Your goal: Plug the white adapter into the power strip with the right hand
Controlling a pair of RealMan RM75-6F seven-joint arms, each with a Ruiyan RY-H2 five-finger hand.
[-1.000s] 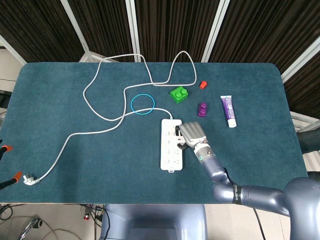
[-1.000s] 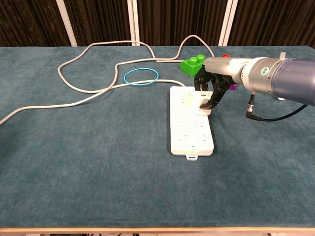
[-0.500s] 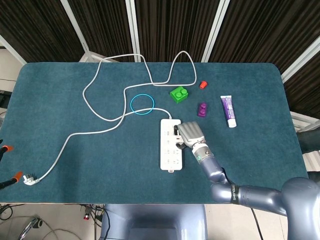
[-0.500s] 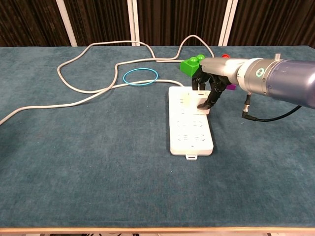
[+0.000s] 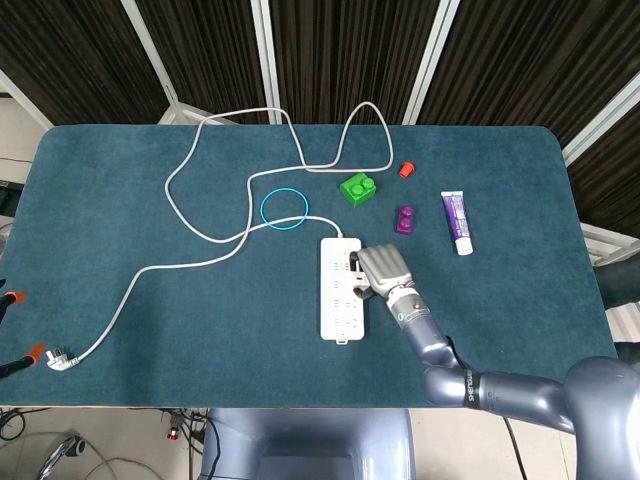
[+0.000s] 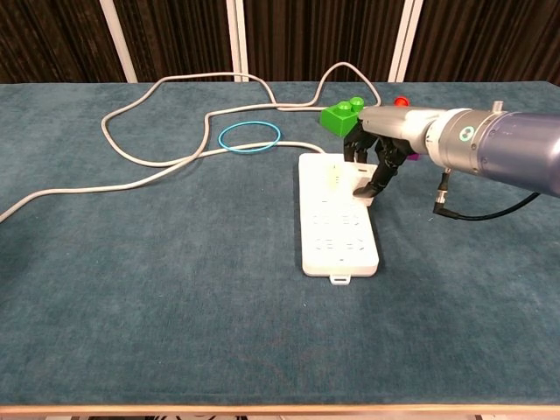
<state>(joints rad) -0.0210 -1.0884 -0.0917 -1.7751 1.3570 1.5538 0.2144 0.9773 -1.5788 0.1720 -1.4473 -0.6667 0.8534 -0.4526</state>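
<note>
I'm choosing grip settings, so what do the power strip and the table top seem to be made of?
The power strip looks like hard white plastic: smooth, faintly glossy, with moulded sockets. The table top appears covered in teal fabric, probably felt or short-pile carpet: matte with a mottled nap.

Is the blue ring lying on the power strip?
No, the blue ring lies flat on the table beyond the power strip, apart from it.
</note>
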